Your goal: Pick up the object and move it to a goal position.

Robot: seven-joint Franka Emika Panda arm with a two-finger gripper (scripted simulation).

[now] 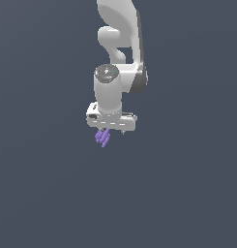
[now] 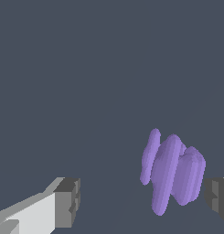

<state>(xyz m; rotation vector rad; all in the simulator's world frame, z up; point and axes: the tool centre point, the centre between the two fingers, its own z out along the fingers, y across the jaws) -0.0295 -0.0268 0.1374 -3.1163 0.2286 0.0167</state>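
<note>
Just under the white gripper (image 1: 110,131), the purple lumpy cluster (image 1: 103,138) sits low between the fingers.

The wrist view shows the fingers spread wide, one grey pad (image 2: 67,202) well clear of the cluster (image 2: 173,173), the other pad (image 2: 217,199) just beside it with a thin gap showing. In the exterior view the cluster pokes out below the hand, toward that view's left. Plain dark grey ground all around.
</note>
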